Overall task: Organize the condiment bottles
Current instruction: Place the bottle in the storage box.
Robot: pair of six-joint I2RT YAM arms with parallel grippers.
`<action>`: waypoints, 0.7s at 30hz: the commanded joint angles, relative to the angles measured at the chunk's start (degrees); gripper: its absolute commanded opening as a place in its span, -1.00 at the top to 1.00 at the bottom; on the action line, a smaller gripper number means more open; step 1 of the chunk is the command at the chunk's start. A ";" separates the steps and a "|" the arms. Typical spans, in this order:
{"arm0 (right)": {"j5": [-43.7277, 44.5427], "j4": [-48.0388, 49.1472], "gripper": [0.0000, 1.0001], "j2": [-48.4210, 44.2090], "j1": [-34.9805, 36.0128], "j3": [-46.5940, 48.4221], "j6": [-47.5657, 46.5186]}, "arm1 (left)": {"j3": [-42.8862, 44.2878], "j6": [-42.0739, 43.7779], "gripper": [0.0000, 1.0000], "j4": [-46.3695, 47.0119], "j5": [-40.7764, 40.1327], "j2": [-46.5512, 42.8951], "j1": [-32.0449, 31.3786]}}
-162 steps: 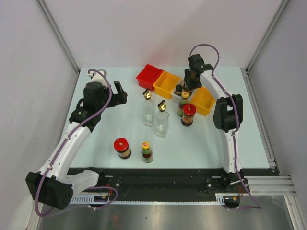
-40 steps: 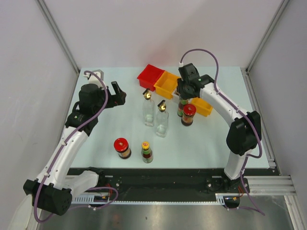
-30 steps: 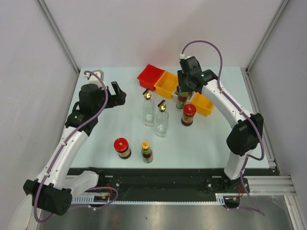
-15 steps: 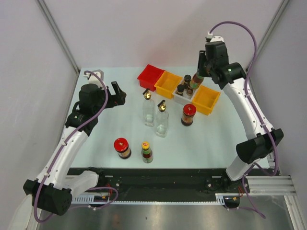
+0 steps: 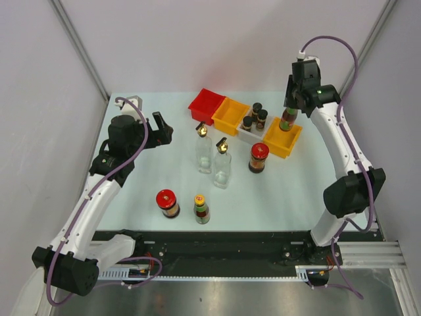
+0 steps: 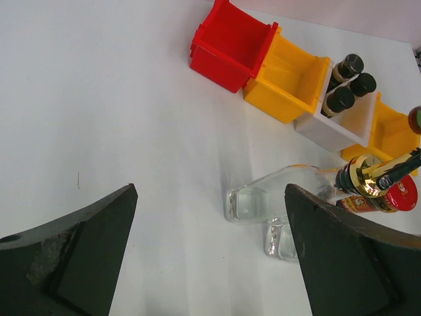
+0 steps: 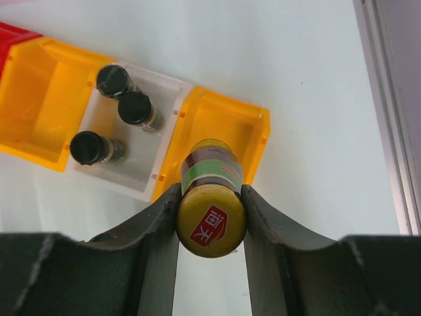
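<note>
My right gripper (image 5: 295, 102) is shut on a yellow-capped sauce bottle (image 7: 211, 220) and holds it upright over the right orange bin (image 7: 253, 125). The other sauce bottle (image 5: 201, 209) stands near the front. Two clear glass bottles with gold spouts (image 5: 204, 151) (image 5: 222, 168) stand mid-table; the left wrist view shows them (image 6: 276, 194) ahead. One red-lidded jar (image 5: 258, 157) stands by the bins, another (image 5: 168, 203) at the front left. Three black-capped shakers (image 7: 136, 106) stand in the white bin (image 7: 172, 86). My left gripper (image 6: 210, 191) is open and empty, left of the glass bottles.
A red bin (image 5: 205, 105) and a second orange bin (image 5: 229, 116) continue the row at the back, left of the white bin (image 5: 250, 133). A metal rail (image 7: 388, 118) runs along the table's right edge.
My right gripper has lifted the sauce bottle from beside the red-lidded jar and carried it up and to the right, over the right orange bin. The left arm has barely moved.
</note>
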 commanded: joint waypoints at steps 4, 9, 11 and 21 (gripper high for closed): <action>-0.48 7.75 1.00 4.80 -1.23 0.70 0.18 | -0.20 0.96 -0.99 1.08 0.13 -0.36 0.37; 0.40 9.59 1.00 7.18 -1.58 -0.01 0.45 | -0.20 1.05 -0.99 1.08 0.04 -0.09 0.37; 0.32 11.17 1.00 8.06 -1.76 -0.44 0.53 | -0.20 1.13 -0.99 1.08 0.04 0.08 0.37; 0.05 15.13 1.00 12.89 -3.25 -0.45 0.62 | -0.11 1.22 -0.99 0.99 -0.13 0.78 0.37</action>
